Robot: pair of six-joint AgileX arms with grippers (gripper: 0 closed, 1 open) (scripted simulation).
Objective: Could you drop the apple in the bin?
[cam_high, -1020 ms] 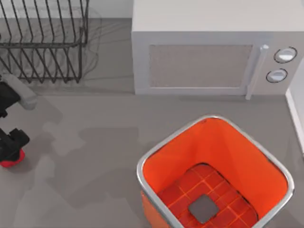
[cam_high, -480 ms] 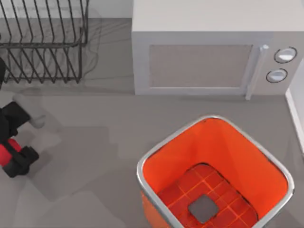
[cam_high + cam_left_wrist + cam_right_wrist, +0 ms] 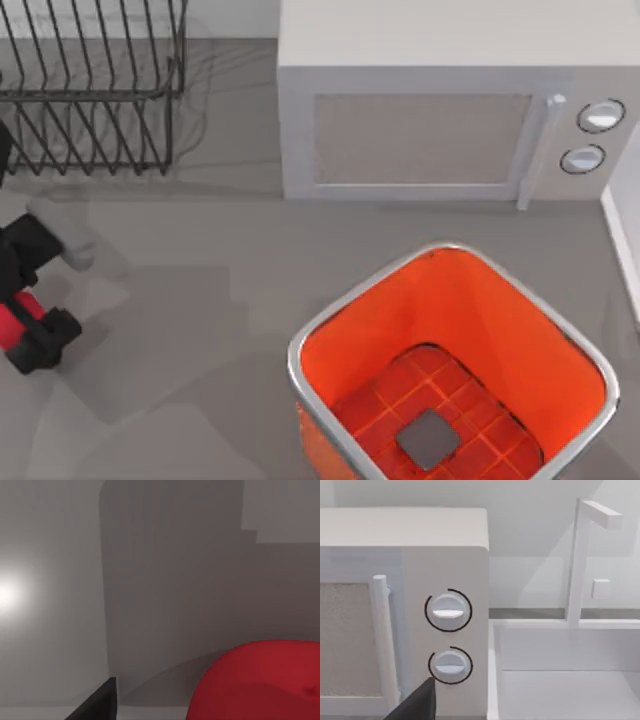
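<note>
The red apple (image 3: 12,322) sits at the far left edge of the table, between the black fingers of my left gripper (image 3: 26,314), which is still open around it. In the left wrist view the apple (image 3: 260,682) bulges close to the camera above the grey table, beside one dark fingertip (image 3: 97,705). The orange bin (image 3: 455,248) with its silver rim stands at the front right, far from the apple; its gridded floor with a grey centre square is bare. My right arm stays off to the right, its wrist view facing the microwave's knobs (image 3: 448,611).
A white microwave (image 3: 420,140) stands at the back, behind the bin. A black wire rack (image 3: 90,90) occupies the back left corner. A white sink basin (image 3: 565,680) lies right of the microwave. Bare grey table (image 3: 200,300) separates the left gripper from the bin.
Since one second ago my left gripper has turned and shifted slightly right with the apple between its open fingers. Over the last half second it has hardly moved.
</note>
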